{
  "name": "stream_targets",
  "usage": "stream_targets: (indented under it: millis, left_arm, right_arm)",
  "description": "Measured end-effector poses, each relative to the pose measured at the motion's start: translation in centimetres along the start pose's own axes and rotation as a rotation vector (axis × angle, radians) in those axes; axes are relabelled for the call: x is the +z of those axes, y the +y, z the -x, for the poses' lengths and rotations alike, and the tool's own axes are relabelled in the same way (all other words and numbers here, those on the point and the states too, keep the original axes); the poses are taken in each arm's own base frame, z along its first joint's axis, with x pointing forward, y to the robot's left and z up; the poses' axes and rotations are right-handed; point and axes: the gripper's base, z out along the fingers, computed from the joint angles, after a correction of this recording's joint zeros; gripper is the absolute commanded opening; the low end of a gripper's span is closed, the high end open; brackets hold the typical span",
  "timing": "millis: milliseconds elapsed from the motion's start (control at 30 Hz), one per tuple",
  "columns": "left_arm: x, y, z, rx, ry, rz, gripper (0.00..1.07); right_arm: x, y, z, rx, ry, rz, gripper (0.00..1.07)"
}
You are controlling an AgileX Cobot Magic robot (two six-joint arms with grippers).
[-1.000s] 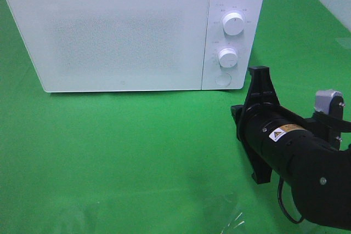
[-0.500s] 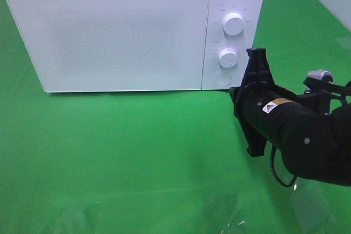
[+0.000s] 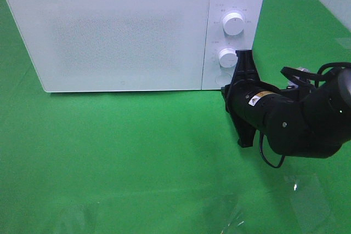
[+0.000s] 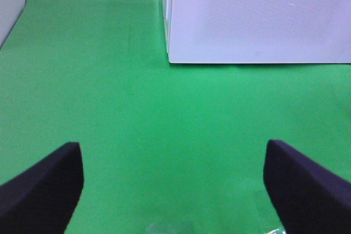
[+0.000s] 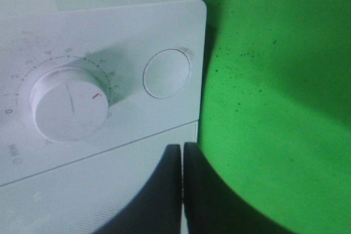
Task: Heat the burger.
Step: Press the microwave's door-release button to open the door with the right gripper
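Facing the closed white microwave (image 3: pixel 109 36) on the green cloth (image 3: pixel 137 152), the right gripper (image 5: pixel 182 146) has its fingers pressed together, empty, close to the round button (image 5: pixel 166 73) under the lower of 2 dials (image 3: pixel 227 57). The left gripper (image 4: pixel 175 190) hangs wide open above the cloth. The burger appears in no view.

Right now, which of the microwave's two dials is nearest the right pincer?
The lower dial, above the round button; the shut right pincer is beside it, the upper dial farther up.

Smooth plastic microwave (image 3: pixel 120 36), matt green cloth (image 3: pixel 137 152)
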Motion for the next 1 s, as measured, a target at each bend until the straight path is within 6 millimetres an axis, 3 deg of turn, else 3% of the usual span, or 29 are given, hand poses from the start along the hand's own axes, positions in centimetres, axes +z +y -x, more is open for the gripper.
stream_targets:
  millis: [467,1000]
  left_arm:
    - [0.0,0.0,0.0,0.000,0.000,0.000,0.82]
    - [0.0,0.0,0.0,0.000,0.000,0.000,0.82]
  right_arm:
    - [3.1,0.6,1.4,0.019,-0.015,0.013,0.00]
    - [5.5,0.5,1.2,0.021,-0.016,0.005,0.00]
